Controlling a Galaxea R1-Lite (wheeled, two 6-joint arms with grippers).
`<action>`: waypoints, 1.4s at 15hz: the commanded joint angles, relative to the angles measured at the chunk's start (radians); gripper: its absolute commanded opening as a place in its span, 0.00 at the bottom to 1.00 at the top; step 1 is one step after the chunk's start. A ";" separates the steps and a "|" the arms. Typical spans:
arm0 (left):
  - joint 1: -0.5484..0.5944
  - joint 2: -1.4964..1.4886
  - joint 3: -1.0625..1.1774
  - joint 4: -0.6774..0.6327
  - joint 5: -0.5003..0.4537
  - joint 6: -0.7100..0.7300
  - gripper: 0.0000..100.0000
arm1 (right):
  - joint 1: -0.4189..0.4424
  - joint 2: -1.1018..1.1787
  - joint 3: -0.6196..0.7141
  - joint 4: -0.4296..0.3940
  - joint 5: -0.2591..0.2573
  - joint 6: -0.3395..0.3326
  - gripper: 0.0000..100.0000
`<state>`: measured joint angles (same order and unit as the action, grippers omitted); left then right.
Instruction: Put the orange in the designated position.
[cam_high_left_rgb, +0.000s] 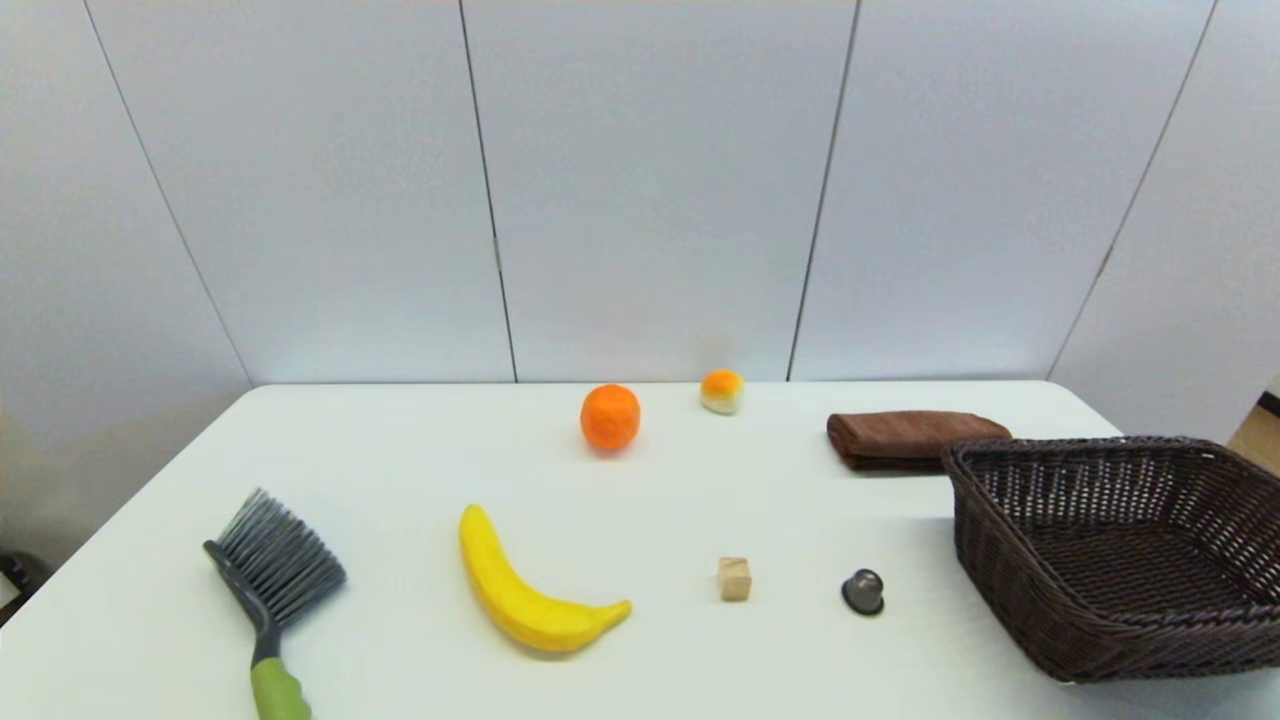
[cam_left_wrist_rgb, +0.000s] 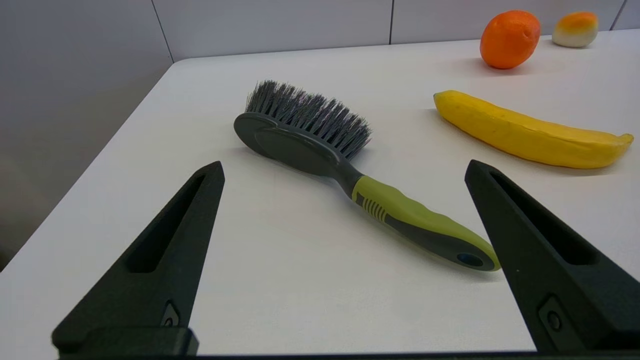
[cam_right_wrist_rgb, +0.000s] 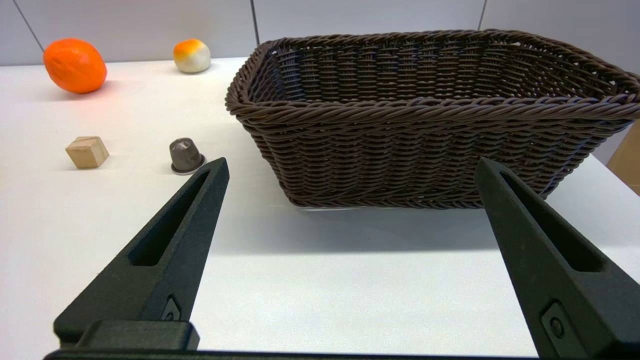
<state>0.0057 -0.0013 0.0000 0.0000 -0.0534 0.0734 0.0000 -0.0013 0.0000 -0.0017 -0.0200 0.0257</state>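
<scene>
The orange (cam_high_left_rgb: 610, 417) sits on the white table near its far edge, a little left of centre; it also shows in the left wrist view (cam_left_wrist_rgb: 510, 39) and the right wrist view (cam_right_wrist_rgb: 75, 65). The designated position carries no mark that I can pick out on the tabletop. My left gripper (cam_left_wrist_rgb: 345, 170) is open and empty, low over the near left of the table, with the brush lying beyond its fingers. My right gripper (cam_right_wrist_rgb: 350, 167) is open and empty at the near right, facing the basket. Neither arm shows in the head view.
A grey brush with a green handle (cam_high_left_rgb: 270, 600) lies near left, a yellow banana (cam_high_left_rgb: 530, 600) near centre. A wooden cube (cam_high_left_rgb: 734, 578) and a dark capsule (cam_high_left_rgb: 863, 591) lie right of it. A white-and-orange ball (cam_high_left_rgb: 722, 391) is at the far edge; a brown cloth (cam_high_left_rgb: 905, 437) and wicker basket (cam_high_left_rgb: 1010, 580) are further right.
</scene>
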 joint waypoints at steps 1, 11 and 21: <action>0.000 0.001 0.000 0.000 0.000 0.000 1.00 | 0.000 0.001 0.000 0.000 0.000 0.000 1.00; 0.000 0.001 0.000 0.003 0.024 0.000 1.00 | 0.000 0.000 0.000 0.000 0.000 0.000 1.00; 0.002 0.225 -0.114 -0.009 0.018 0.075 1.00 | 0.000 0.000 0.000 0.000 0.000 0.000 1.00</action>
<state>0.0062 0.0826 -0.0404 -0.0019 -0.0298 0.1394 0.0000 -0.0013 0.0000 -0.0009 -0.0196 0.0260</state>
